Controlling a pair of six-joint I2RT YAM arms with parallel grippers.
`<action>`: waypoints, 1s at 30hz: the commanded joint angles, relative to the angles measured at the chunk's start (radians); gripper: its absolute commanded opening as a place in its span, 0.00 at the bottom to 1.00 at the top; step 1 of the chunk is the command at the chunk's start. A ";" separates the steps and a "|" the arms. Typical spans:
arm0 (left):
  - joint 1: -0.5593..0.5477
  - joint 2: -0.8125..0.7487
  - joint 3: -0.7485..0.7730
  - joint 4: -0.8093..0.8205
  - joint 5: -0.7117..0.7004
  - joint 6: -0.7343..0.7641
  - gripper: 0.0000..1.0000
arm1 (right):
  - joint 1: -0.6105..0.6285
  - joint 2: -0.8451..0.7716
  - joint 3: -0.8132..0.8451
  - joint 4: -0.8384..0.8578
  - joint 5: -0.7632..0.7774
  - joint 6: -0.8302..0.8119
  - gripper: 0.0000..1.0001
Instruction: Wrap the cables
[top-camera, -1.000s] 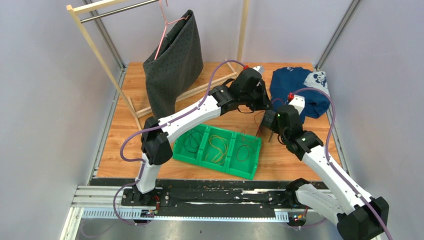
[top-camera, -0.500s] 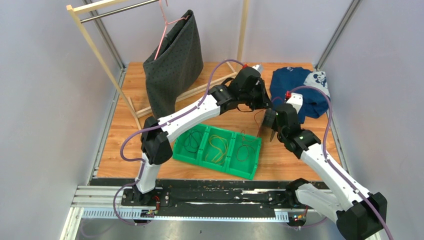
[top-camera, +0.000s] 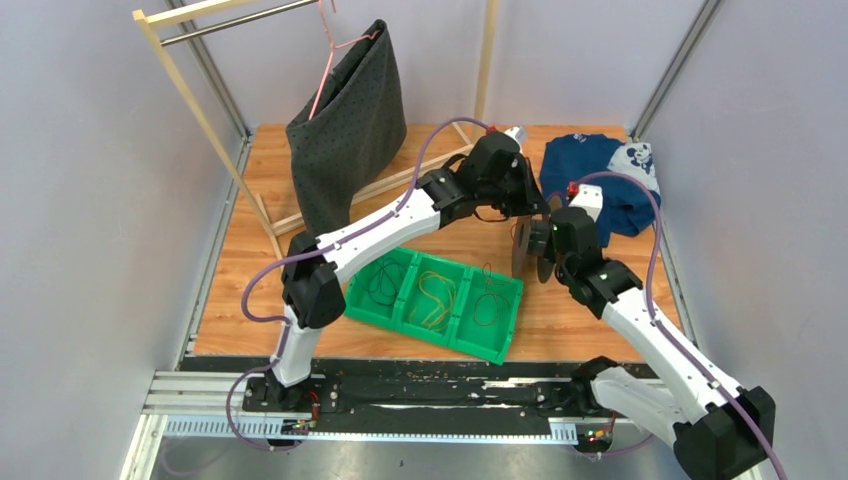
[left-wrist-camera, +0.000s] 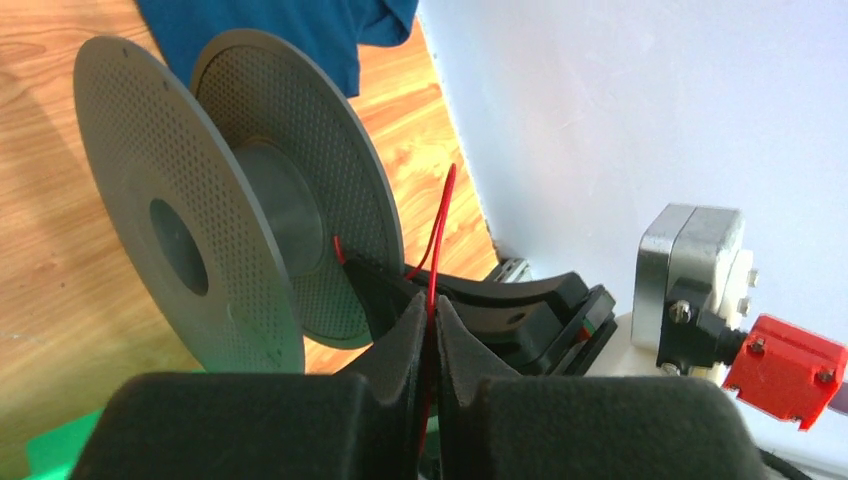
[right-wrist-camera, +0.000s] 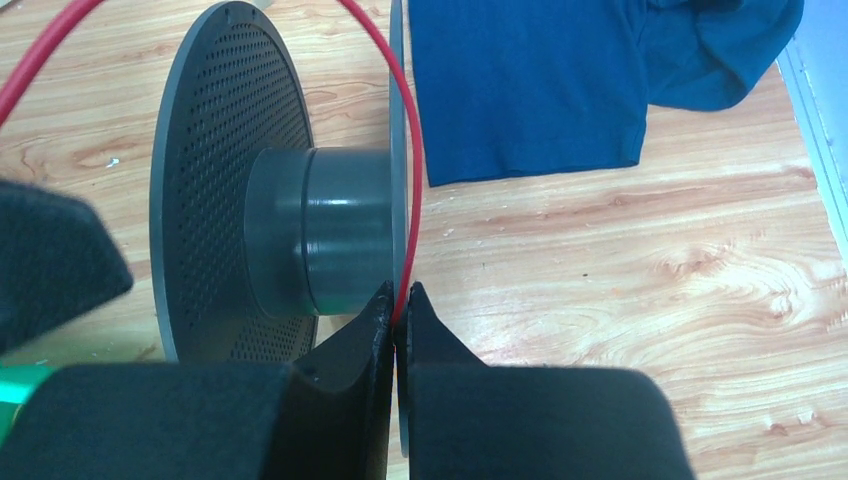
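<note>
Right wrist: right gripper (right-wrist-camera: 398, 300) pinches thin red cable (right-wrist-camera: 412, 180) against the flange of grey perforated plastic spool (right-wrist-camera: 215, 200); left gripper (left-wrist-camera: 432, 318) clamps the same cable, hub just beyond.

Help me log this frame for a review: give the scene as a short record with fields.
left gripper: fingers shut on the red cable, beside the spool
right gripper: fingers shut on the spool's flange edge, red cable pinched there too
spool: grey, perforated flanges, hub bare in view
green tray: three compartments; yellow cable in the middle, a dark cable in each outer one
elsewhere: blue garment far right, dark cloth hanging far left
</note>
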 joint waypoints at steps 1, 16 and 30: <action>0.030 0.042 0.014 0.051 0.049 0.014 0.15 | -0.004 -0.054 0.033 0.004 -0.040 -0.057 0.01; 0.224 -0.029 0.141 0.115 0.261 0.099 0.60 | -0.389 0.181 0.518 -0.516 -0.623 -0.227 0.01; 0.262 -0.532 -0.668 0.389 0.222 0.419 0.66 | -0.435 0.461 1.079 -0.890 -0.937 -0.219 0.01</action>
